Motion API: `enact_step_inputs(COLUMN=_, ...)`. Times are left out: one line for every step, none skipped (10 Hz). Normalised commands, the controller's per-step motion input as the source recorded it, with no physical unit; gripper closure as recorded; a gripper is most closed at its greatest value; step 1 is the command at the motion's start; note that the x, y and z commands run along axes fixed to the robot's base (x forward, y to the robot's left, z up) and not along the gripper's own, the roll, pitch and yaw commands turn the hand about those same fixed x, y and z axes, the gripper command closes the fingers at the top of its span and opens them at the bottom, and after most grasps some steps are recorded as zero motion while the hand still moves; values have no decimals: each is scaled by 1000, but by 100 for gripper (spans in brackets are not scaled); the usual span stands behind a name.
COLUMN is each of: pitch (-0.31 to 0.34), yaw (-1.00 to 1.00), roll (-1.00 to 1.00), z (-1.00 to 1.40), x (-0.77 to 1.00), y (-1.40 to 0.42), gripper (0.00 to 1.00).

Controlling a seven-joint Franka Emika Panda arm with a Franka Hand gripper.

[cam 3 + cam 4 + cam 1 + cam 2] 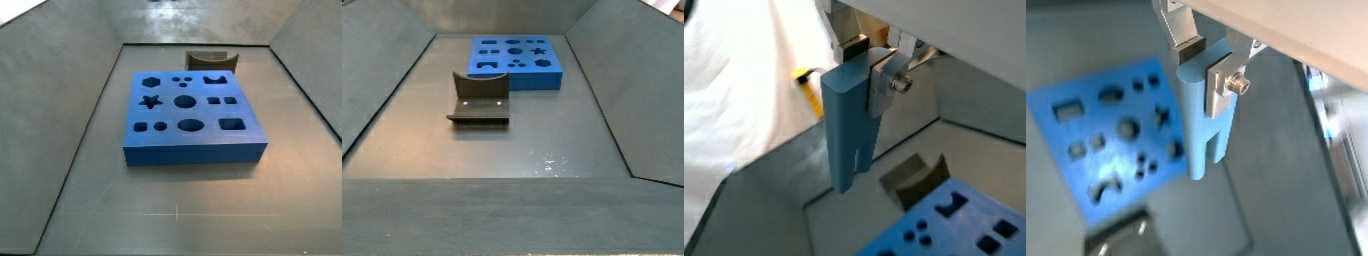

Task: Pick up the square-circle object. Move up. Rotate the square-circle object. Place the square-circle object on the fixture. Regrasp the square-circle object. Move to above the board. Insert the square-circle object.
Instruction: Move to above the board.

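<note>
Board (187,112) lies big and blue on the floor, with the dark fixture (478,98) just beside it. High above them, the gripper (874,78) squeezes the top end of the square-circle object (848,120). That peg looks light, hard and smooth, so it could slip; hold its flat sides.

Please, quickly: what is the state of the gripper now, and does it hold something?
Gripper: closed on the square-circle object, held high over the floor; out of both side views.

Dim side views, blurred wrist views
</note>
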Motion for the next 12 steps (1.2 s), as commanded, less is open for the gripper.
enact_step_inputs(pitch=-91, yaw=1000, roll=-469, z=123, x=-242, y=-305, gripper=100)
enact_step_inputs(pitch=-115, yaw=1000, roll=-458, z=83, x=-132, y=-180, gripper=100)
enact_step_inputs(pitch=-153, yaw=1000, roll=-444, z=49, x=-72, y=-87, gripper=100)
enact_step_inputs(pitch=-172, yaw=1000, roll=-437, z=32, x=-58, y=-56, gripper=100)
enact_step_inputs(pitch=-215, yaw=1000, roll=-424, z=19, x=-47, y=-18, gripper=100)
enact_step_inputs(pitch=-247, yaw=1000, roll=-412, z=14, x=-47, y=-3, gripper=100)
enact_step_inputs(pitch=-294, yaw=1000, roll=-394, z=1, x=-57, y=12, gripper=100)
enact_step_inputs(pitch=-318, yaw=1000, roll=-384, z=-1, x=-67, y=20, gripper=100)
enact_step_inputs(pitch=-391, yaw=1000, roll=-358, z=-4, x=-89, y=33, gripper=100)
enact_step_inputs(pitch=-424, yaw=1000, roll=-342, z=-5, x=-96, y=36, gripper=100)
enact_step_inputs(pitch=-487, yaw=1000, roll=-313, z=-6, x=-100, y=32, gripper=100)
enact_step_inputs(pitch=-530, yaw=1000, roll=-288, z=-5, x=-90, y=27, gripper=100)
